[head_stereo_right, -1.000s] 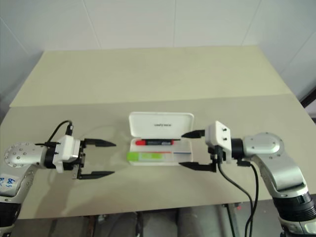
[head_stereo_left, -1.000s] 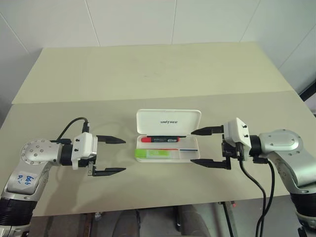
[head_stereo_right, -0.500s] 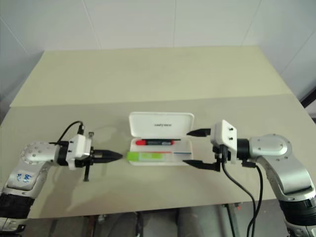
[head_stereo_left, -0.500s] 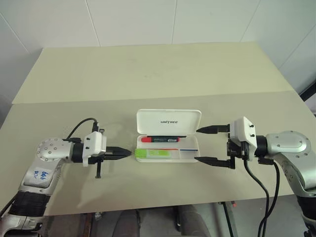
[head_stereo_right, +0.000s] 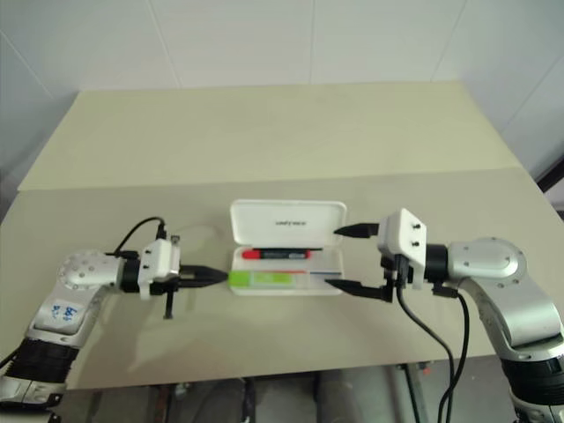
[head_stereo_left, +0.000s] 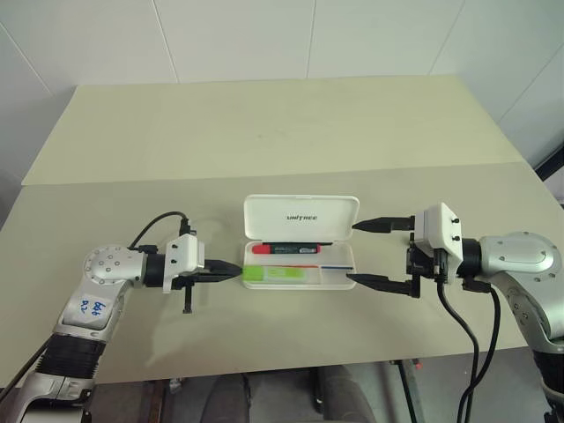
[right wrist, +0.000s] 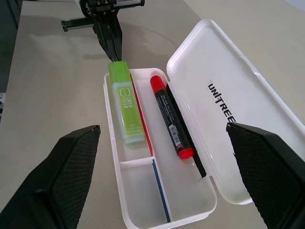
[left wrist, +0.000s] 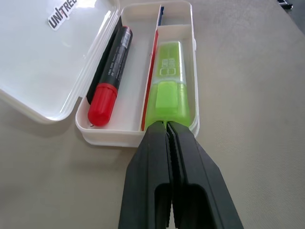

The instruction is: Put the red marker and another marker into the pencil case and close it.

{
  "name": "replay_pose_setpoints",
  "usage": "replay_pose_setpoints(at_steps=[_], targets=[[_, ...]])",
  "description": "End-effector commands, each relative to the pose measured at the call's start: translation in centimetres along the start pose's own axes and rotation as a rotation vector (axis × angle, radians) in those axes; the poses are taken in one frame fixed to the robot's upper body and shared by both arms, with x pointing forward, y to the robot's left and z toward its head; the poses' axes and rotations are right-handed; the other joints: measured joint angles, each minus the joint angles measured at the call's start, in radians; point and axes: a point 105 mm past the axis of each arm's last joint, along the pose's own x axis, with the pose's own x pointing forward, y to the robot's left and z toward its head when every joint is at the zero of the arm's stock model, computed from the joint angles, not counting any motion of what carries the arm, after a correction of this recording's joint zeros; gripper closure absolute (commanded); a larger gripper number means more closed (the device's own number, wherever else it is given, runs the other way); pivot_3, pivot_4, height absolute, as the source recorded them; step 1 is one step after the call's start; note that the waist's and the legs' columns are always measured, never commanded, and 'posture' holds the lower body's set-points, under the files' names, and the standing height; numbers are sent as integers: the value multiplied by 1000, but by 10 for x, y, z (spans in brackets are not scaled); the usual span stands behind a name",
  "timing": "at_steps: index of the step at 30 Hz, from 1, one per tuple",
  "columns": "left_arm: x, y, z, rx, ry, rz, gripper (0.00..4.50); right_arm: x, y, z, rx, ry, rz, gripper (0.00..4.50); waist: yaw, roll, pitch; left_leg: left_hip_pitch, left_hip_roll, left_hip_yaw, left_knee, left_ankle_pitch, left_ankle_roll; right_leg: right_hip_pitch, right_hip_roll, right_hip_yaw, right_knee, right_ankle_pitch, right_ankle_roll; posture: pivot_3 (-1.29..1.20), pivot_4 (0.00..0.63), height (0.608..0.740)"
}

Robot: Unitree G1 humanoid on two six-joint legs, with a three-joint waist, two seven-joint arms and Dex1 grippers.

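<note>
Open pencil case [head_stereo_left: 300, 217] (both markers inside), left hand [head_stereo_left: 231, 274] at green marker [head_stereo_left: 280, 274]

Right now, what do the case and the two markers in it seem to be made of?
Case: glossy white hard plastic, likely; its lid shines. Green marker: translucent plastic; its label shows inside the barrel. Red marker: smooth plastic, black printed barrel with a red cap.

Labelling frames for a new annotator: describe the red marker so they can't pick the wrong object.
On the beige table, find the open white pencil case between the two arms. The red marker lies in its rear compartment, next to the raised lid. It is the slim black barrel with a red cap, unlike the chunky lime-green highlighter in the front compartment.
</note>
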Motion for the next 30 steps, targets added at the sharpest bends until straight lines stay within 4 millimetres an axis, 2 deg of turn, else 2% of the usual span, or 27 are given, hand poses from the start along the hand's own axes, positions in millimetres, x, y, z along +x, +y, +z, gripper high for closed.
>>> replay_pose_setpoints(at_steps=[1,7,9,12,17,23,26,30], targets=[[6,0,5,29,-14,-7,4414,-2,0,12,-51,-16,-9,0,-1,0,0,0,0,0,0,0,0,0,0,0,0,0,0,0,150,740],[13,0,10,36,-39,-20,4414,0,-1,13,-50,-22,-13,0,0,0,0,0,0,0,0,0,0,0,0,0,0,1,2,0,150,740],[13,0,20,23,-83,-24,4414,-2,-1,11,-40,-17,-14,0,0,0,0,0,0,0,0,0,0,0,0,0,0,1,2,0,150,740],[4,2,39,16,-137,-23,3841,-15,-8,-4,13,26,-54,0,0,0,0,0,0,0,0,0,0,0,0,0,0,1,2,0,150,740],[-5,0,59,20,-171,-21,2146,-45,-25,-36,71,135,-136,0,0,0,0,-1,0,0,0,0,0,0,0,0,-1,1,2,0,150,740],[-3,-8,76,-12,-204,-49,76,-76,-45,-69,139,216,-233,0,-2,0,0,0,0,1,0,0,0,1,0,2,-1,1,2,0,150,740],[2,-11,85,-16,-222,-52,26,-85,-52,-85,172,241,-262,0,-4,0,0,1,0,2,0,0,0,1,0,3,-1,1,2,0,150,740],[7,-10,86,-4,-211,-42,26,-87,-59,-97,190,254,-272,0,-4,0,0,1,0,2,1,0,0,1,1,4,-1,1,2,0,150,740]])
